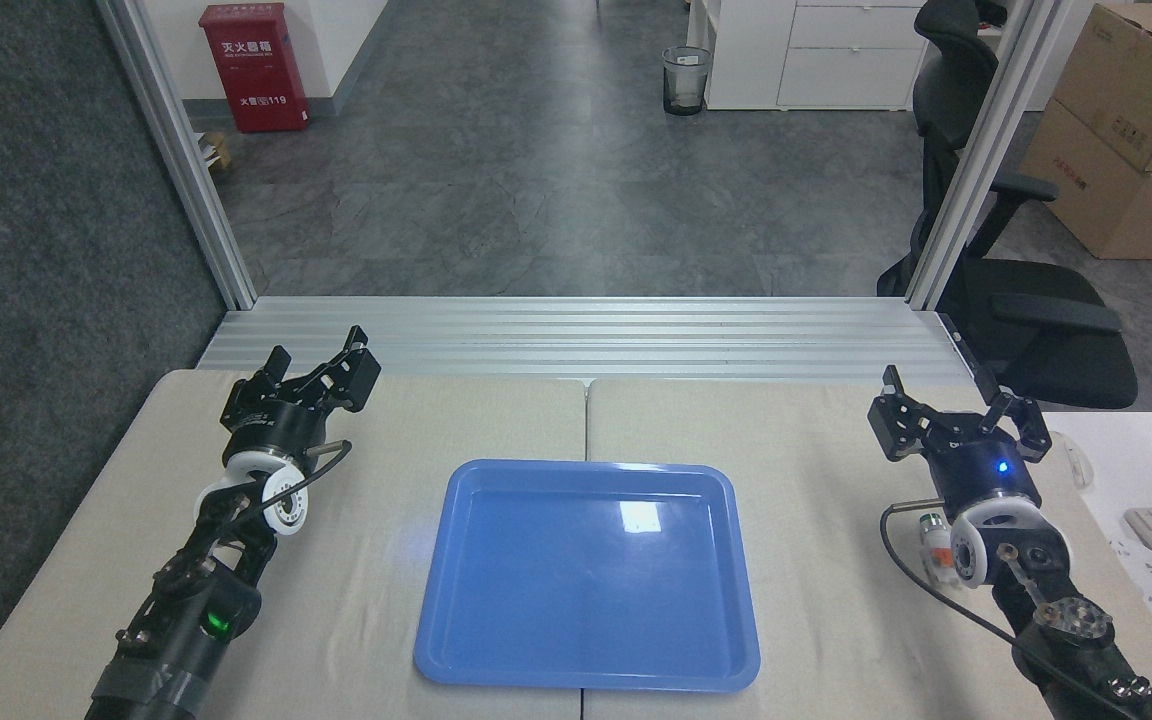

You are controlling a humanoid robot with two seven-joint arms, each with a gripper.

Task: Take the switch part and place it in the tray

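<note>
Blue tray [586, 575] sits bare at centre of the counter [436, 420], glare patch on its floor, nothing in it. Switch part [933, 545] lies on the counter at about 3 o'clock from the tray, well apart from its rim, tucked just beside the right arm's white wrist joint and partly hidden by it; only a green-tipped head and a pale body with a reddish bit show. Right pincer [956, 412] is open, fingers spread, empty, hovering at roughly 12 o'clock from the part, beyond it rather than over it. Left pincer [321, 375] is also spread and empty, at 10 o'clock from the tray, idle. Pick not yet begun. Risks, as I judge them: the part sits close under the wrist, so the right arm must pull back to reach it, and the wrist or the black cable [901, 560] looping beside the part could knock or drag it toward the counter edge. The rounded piece may roll if nudged by one finger. The head view of the part is poor, so a misaligned grip seems likely. A release from height onto the glossy tray could bounce it out.
</note>
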